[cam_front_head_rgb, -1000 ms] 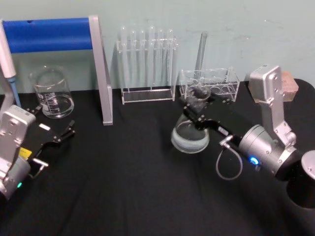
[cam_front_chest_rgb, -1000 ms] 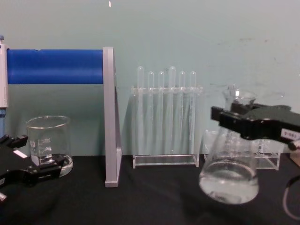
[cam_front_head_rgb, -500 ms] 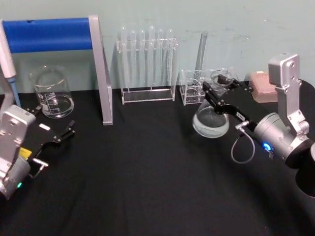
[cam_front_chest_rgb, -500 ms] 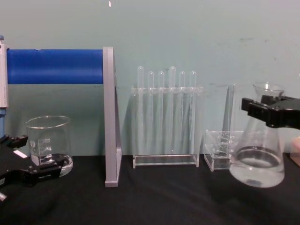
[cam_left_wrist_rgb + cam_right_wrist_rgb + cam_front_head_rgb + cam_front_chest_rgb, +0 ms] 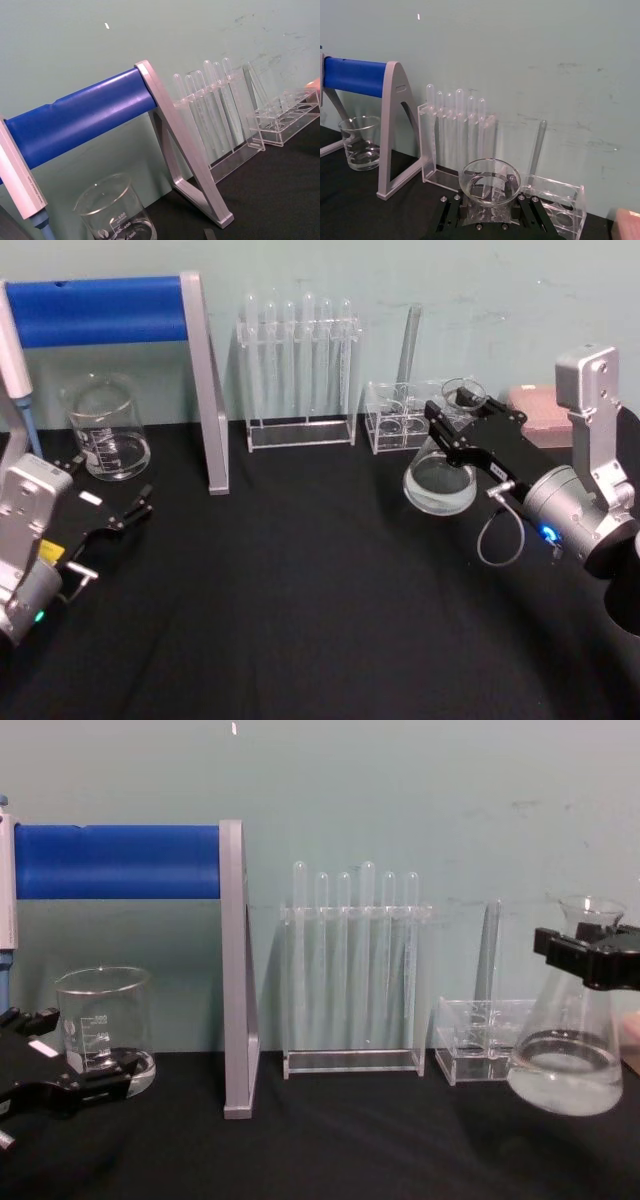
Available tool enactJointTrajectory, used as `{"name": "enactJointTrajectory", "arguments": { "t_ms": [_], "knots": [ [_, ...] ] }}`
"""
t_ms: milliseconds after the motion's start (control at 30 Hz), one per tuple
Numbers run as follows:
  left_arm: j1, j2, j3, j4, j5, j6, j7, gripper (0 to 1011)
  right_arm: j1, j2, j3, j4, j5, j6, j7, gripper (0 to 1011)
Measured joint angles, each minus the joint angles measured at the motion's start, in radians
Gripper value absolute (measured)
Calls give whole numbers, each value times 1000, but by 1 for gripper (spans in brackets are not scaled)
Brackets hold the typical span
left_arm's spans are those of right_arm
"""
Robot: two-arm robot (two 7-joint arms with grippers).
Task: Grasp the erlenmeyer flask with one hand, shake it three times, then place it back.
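Observation:
The erlenmeyer flask is clear glass with some clear liquid in its wide base. My right gripper is shut on its neck, just under the flared rim, at the table's right rear. From the chest, the black fingers cross the neck of the flask, which hangs slightly tilted just above the black cloth. In the right wrist view the flask's rim sits between the jaws. My left gripper rests open at the near left, holding nothing.
A glass beaker stands at the back left beside a blue roller stand. A test tube rack stands at the back centre. A small clear rack stands just behind the flask, and a pink block lies at the far right.
My right gripper has carried the flask to the right and farther back, from the table's middle to beside the small rack. The left arm has not moved.

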State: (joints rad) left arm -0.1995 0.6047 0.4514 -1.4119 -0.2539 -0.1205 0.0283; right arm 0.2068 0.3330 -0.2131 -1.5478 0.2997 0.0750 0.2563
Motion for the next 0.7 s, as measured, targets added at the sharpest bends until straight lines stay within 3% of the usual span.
{"name": "enactJointTrajectory", "arguments": {
  "t_ms": [400,700],
  "knots": [
    [0,0,0,0,0,0,0,1001,-23,-4,-19,-37,1,8,38,453],
    [0,0,0,0,0,0,0,1001,-50,8,-58,-82,17,14,76,453]
  ]
}}
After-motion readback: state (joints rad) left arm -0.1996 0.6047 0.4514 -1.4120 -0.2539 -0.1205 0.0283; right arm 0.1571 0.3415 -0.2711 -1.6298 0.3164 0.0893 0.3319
